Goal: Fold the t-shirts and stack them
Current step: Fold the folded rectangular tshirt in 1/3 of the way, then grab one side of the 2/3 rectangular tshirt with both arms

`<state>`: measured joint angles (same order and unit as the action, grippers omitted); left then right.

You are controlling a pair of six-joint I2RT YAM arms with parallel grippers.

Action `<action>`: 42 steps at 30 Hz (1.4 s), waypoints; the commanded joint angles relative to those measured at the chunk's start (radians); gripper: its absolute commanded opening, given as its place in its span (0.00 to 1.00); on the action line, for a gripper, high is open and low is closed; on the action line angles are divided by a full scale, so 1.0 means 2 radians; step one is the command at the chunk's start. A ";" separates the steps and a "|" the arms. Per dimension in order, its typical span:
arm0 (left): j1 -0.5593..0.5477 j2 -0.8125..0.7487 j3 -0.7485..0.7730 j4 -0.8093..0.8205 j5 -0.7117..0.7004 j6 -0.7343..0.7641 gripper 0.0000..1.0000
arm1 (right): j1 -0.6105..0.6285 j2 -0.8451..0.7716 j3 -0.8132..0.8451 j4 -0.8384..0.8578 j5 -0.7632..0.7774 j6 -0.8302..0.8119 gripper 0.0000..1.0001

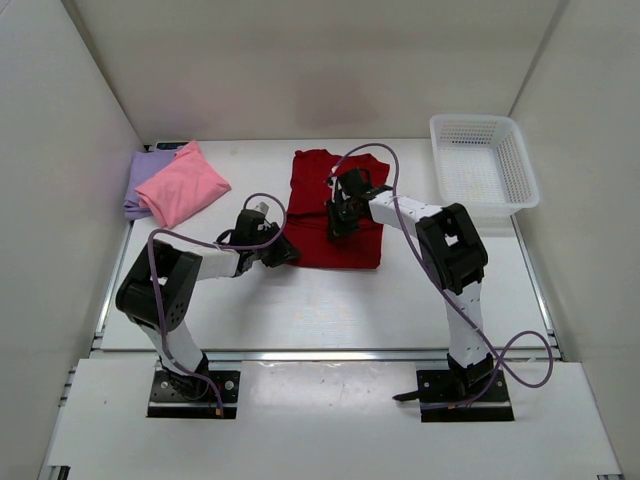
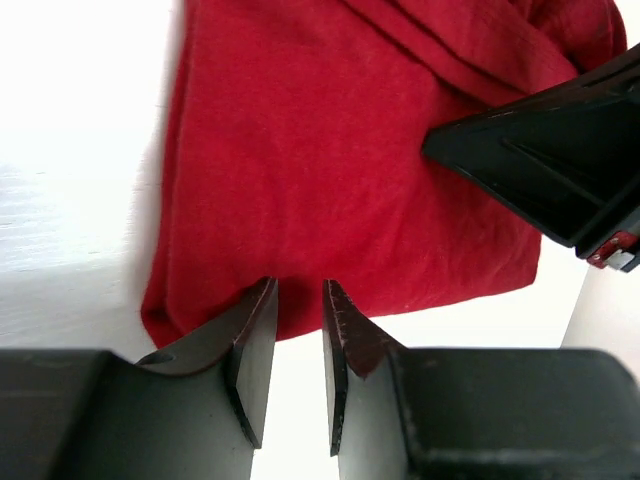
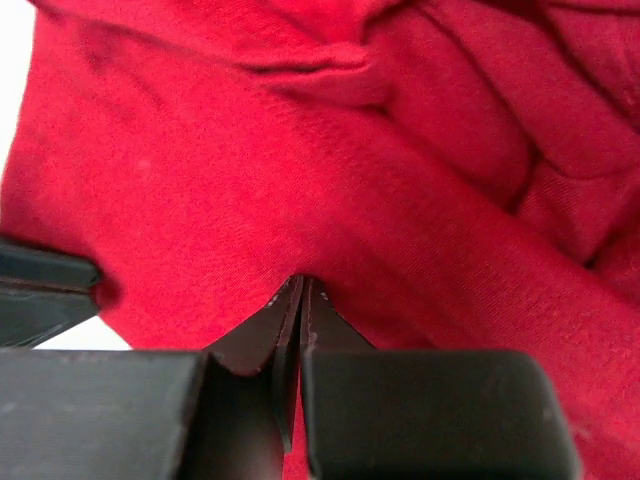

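Right gripper (image 3: 300, 287) closed to a hairline against the dark red t-shirt (image 1: 310, 235) mid-table; left gripper (image 2: 298, 292) narrowly parted at its edge. Pink t-shirt (image 1: 185, 188) lies on the lavender t-shirt (image 1: 138, 180) — far left. White basket (image 1: 470, 119) — far right, apart from all three.

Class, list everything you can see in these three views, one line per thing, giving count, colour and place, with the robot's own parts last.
Dark red soft fabric t-shirt: one, dark red, mid-table between the arms.
Pink folded fabric t-shirt: one, pink, far left corner, on top of the lavender one.
Lavender purple fabric t-shirt: one, lavender, far left corner, underneath.
White plastic lattice basket: one, white, far right.
Table: one, white.
Left gripper: one, black, narrowly open at the red shirt's edge.
Right gripper: one, black, shut on the red shirt.
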<state>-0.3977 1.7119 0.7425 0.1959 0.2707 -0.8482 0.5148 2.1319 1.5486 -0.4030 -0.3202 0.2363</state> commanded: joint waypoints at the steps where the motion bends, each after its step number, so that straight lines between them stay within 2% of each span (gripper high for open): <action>1: 0.002 -0.020 -0.011 0.022 -0.006 -0.001 0.35 | -0.007 0.002 0.014 0.043 0.030 0.011 0.00; 10: 0.005 -0.004 -0.020 0.026 0.004 -0.005 0.35 | -0.011 0.038 0.042 0.092 0.127 -0.002 0.00; 14: 0.004 -0.014 -0.020 0.025 0.000 -0.009 0.34 | -0.040 0.075 0.168 0.035 0.120 0.001 0.00; 16: 0.002 -0.021 -0.012 0.019 0.001 -0.009 0.35 | -0.053 0.062 0.201 0.021 0.126 -0.003 0.00; 20: 0.006 -0.040 -0.007 0.012 -0.003 -0.008 0.35 | -0.057 -0.026 0.117 0.054 0.089 0.005 0.00; 22: 0.007 -0.044 -0.004 0.008 0.000 -0.006 0.35 | -0.049 -0.066 0.028 0.076 0.084 0.009 0.00; 26: 0.019 -0.054 -0.004 0.002 -0.009 -0.003 0.35 | -0.041 -0.109 -0.091 0.147 0.023 0.041 0.01; 28: 0.028 -0.056 -0.005 0.002 0.004 -0.006 0.35 | -0.041 -0.084 -0.075 0.133 -0.002 0.038 0.00; 32: 0.035 -0.076 -0.019 -0.011 -0.009 0.003 0.36 | -0.054 -0.005 0.025 0.096 -0.069 0.024 0.00; 36: 0.047 -0.092 -0.028 -0.033 -0.008 0.017 0.41 | -0.090 0.067 0.092 0.093 -0.120 0.063 0.00; 40: 0.054 -0.095 -0.040 -0.052 -0.014 0.030 0.50 | -0.119 0.085 0.092 0.116 -0.163 0.105 0.00; 42: 0.055 -0.090 -0.038 -0.056 -0.020 0.038 0.54 | -0.128 0.069 0.063 0.140 -0.196 0.125 0.00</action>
<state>-0.2955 1.5593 0.6777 0.1238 0.2508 -0.8097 0.2871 2.3180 1.6928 -0.2016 -0.6033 0.4110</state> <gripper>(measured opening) 0.531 0.001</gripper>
